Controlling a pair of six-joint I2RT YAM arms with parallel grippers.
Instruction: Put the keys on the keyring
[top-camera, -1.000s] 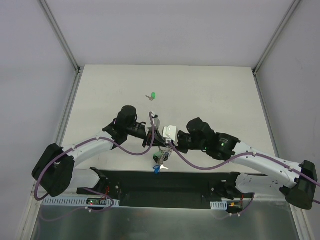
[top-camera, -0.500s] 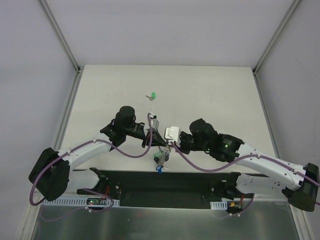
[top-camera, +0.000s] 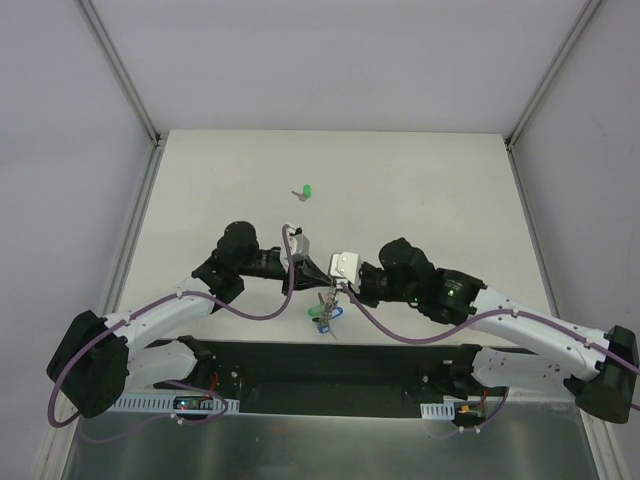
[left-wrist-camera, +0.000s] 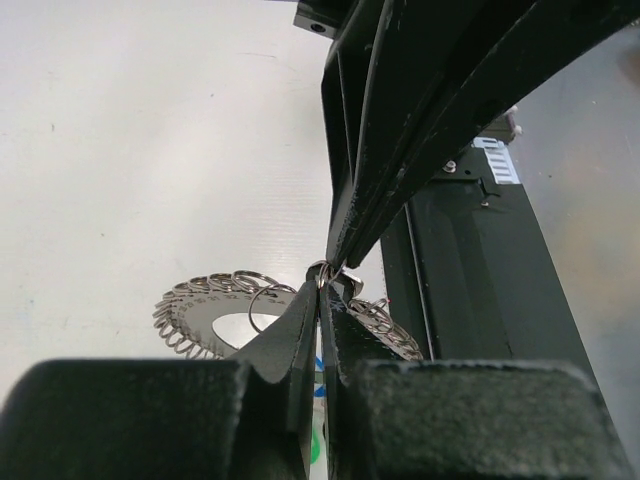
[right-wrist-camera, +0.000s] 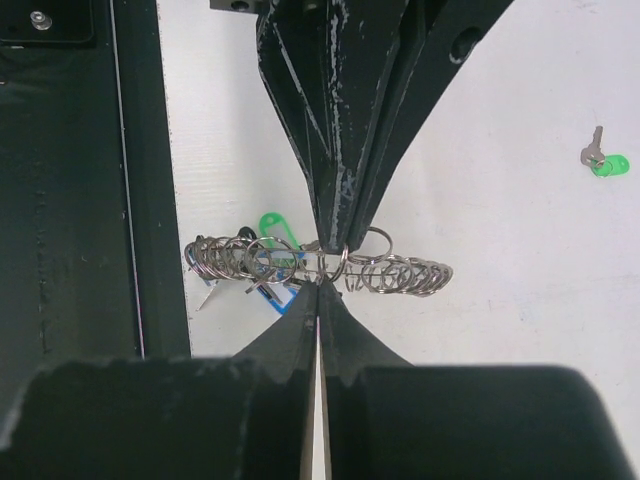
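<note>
The keyring (top-camera: 325, 306), a flat grey disc rimmed with wire loops, hangs between both grippers near the table's front edge. In the left wrist view its face (left-wrist-camera: 205, 322) shows. In the right wrist view it is edge-on (right-wrist-camera: 400, 272). My left gripper (top-camera: 317, 284) is shut on one small wire loop (left-wrist-camera: 320, 270) at the rim. My right gripper (top-camera: 334, 288) meets it tip to tip and is shut on the ring's edge (right-wrist-camera: 320, 284). A green-headed key (right-wrist-camera: 268, 225) and a blue-headed key (right-wrist-camera: 292, 282) hang from the ring. Another green key (top-camera: 305, 192) lies loose on the table farther back.
The black base plate (top-camera: 330, 365) of the arms runs just in front of the ring. Purple cables (top-camera: 390, 325) loop off both wrists. Metal rails (top-camera: 130, 230) and grey walls close in the white table on three sides.
The left arm has turned its gripper a little, the tips staying almost in place. The ring has shifted slightly right and up with the keys swinging under it. Both grippers stay shut.
</note>
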